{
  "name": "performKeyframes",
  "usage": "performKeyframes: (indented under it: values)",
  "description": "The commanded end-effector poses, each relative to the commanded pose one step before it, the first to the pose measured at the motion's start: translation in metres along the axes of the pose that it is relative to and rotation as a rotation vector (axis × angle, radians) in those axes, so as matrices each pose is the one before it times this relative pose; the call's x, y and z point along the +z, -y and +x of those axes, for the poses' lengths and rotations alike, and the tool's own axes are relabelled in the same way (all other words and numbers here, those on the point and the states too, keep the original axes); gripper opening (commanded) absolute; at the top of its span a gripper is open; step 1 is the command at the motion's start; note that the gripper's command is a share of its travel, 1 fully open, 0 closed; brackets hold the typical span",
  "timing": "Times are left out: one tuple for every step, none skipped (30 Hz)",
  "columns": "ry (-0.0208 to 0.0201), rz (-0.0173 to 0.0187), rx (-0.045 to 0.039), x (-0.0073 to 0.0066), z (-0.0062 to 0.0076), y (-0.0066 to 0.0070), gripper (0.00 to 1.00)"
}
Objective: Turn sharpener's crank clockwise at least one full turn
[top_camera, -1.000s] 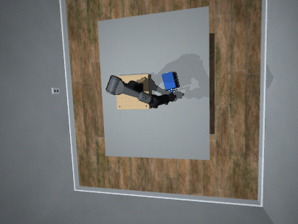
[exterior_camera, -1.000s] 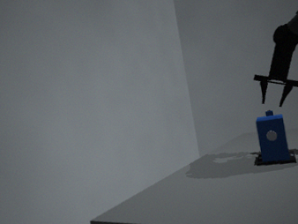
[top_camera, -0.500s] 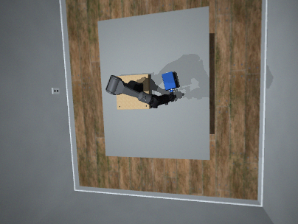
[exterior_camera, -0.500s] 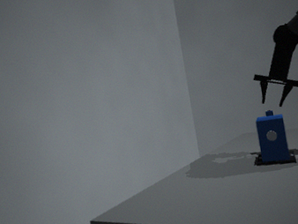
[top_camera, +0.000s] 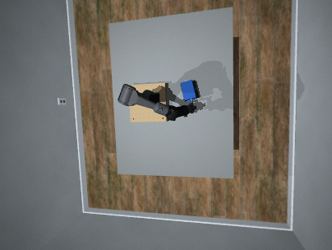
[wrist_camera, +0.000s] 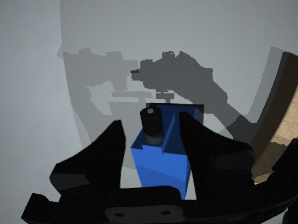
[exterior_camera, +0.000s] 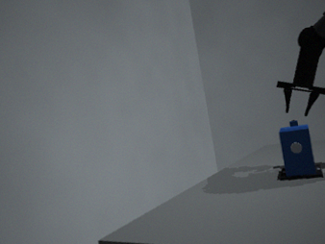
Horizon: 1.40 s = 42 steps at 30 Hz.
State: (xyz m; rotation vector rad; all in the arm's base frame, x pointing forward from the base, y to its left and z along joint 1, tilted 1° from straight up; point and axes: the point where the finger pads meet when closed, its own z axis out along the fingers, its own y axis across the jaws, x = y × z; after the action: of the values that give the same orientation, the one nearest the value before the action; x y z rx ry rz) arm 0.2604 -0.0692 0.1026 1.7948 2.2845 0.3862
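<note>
Gripper poised above the sharpener, fingers spread, nothing held.

Nearest in the exterior view is the front corner of the flat grey desk top (exterior_camera: 186, 223), which runs back towards the far edge. Further in, near the desk's middle and slightly towards its far edge, the blue box-shaped sharpener (exterior_camera: 296, 151) stands upright on a dark flat base plate (exterior_camera: 314, 173); a pale round disc shows on its near face and a small knob sits on top. Above it and just to the right, apart from it, the black parallel gripper (exterior_camera: 299, 105) hangs with its fingers released and pointing down. In the wrist view the blue body and a dark cylindrical crank knob (wrist_camera: 152, 124) show between the open fingers. At the right edge of that view shows the arm's tan wooden mounting board (top_camera: 140, 115).
</note>
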Motion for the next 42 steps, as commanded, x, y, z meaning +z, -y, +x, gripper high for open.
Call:
performKeyframes:
  values:
    - [0.00158, -0.00191, -0.00095, -0.00079, -0.00039, -0.00086, 0.69]
    - [0.0, 0.0, 0.0, -0.00001, -0.00001, -0.00001, 0.69]
    - [0.0, 0.0, 0.0, -0.00001, -0.00001, -0.00001, 0.69]
    - [0.0, 0.0, 0.0, -0.00001, -0.00001, -0.00001, 0.69]
    - [0.0, 0.0, 0.0, 0.0, 0.0, 0.0, 0.69]
    - [0.0, 0.0, 0.0, 0.0, 0.0, 0.0, 0.69]
    - [0.0, 0.0, 0.0, -0.00001, -0.00001, -0.00001, 0.69]
    - [0.0, 0.0, 0.0, -0.00001, -0.00001, -0.00001, 0.69]
    - [0.0, 0.0, 0.0, -0.00001, -0.00001, -0.00001, 0.69]
    - [0.0, 0.0, 0.0, -0.00001, -0.00001, -0.00001, 0.69]
    - [-0.00087, 0.00128, 0.0002, 0.00195, -0.00007, 0.0, 0.69]
    - [-0.00163, 0.00158, 0.00027, 0.00185, 0.00052, 0.0006, 0.69]
    - [-0.00028, 0.00021, 0.00003, 0.0014, 0.00007, 0.00011, 0.69]
    - [0.00018, -0.00019, -0.00026, 0.00128, -0.00006, -0.00007, 0.69]
    - [-0.00003, 0.00002, -0.00009, 0.00134, 0.00002, 0.00001, 0.69]
    - [-0.00015, 0.00016, 0.00006, 0.00137, 0.00005, 0.00007, 0.69]
    - [0.0, 0.0, -0.00001, 0.00133, 0.0, 0.0, 0.69]
    - [0.0, 0.0, -0.00003, 0.00133, 0.0, 0.0, 0.69]
    - [0.0, 0.0, 0.0, 0.00133, 0.0, 0.0, 0.69]
    - [0.0, 0.0, 0.0, 0.00133, 0.0, 0.0, 0.69]
    - [0.0, 0.0, 0.0, 0.00133, 0.0, 0.0, 0.69]
    - [0.0, 0.0, 0.0, 0.0, 0.0, 0.0, 0.69]
    - [0.0, 0.0, 0.0, 0.0, 0.0, 0.0, 0.69]
    - [0.00165, -0.00171, -0.00024, 0.00075, -0.0004, -0.00053, 0.69]
    - [-0.0017, 0.00166, 0.00019, 0.00191, 0.00042, 0.00052, 0.69]
    - [-0.00002, -0.00002, -0.00004, 0.00133, 0.00001, -0.00001, 0.69]
    - [0.00011, 0.00009, 0.00007, 0.00133, -0.00003, 0.00003, 0.69]
    - [0.0, 0.0, 0.00002, 0.00133, 0.0, 0.0, 0.69]
    - [0.00003, -0.00009, -0.00002, 0.00132, -0.00001, -0.00003, 0.69]
    - [0.00001, -0.00001, -0.00001, 0.00133, 0.0, 0.0, 0.69]
    - [0.0, 0.00003, 0.00001, 0.00134, 0.0, 0.00001, 0.69]
    - [0.00001, -0.00002, 0.0, 0.00133, 0.0, 0.0, 0.69]
    - [0.00002, -0.00003, -0.00001, 0.00132, -0.00001, -0.00001, 0.69]
    - [0.00001, -0.00001, 0.0, 0.00133, 0.0, 0.0, 0.69]
    - [0.00001, 0.0, 0.0, 0.00133, 0.0, 0.0, 0.69]
    - [0.00001, -0.00002, 0.0, 0.00133, 0.0, 0.0, 0.69]
    - [0.00002, -0.00002, 0.0, 0.00133, 0.0, -0.00001, 0.69]
    - [0.00001, -0.00001, 0.0, 0.00133, 0.0, 0.0, 0.69]
    - [0.0, 0.0, 0.0, 0.0, 0.0, 0.0, 0.69]
    - [0.0, 0.0, 0.0, 0.0, 0.0, 0.0, 0.69]
    - [0.00288, -0.00332, -0.00061, -0.0009, -0.00058, -0.0009, 0.69]
    - [-0.00027, 0.00042, 0.0005, 0.0001, 0.00002, 0.00011, 0.69]
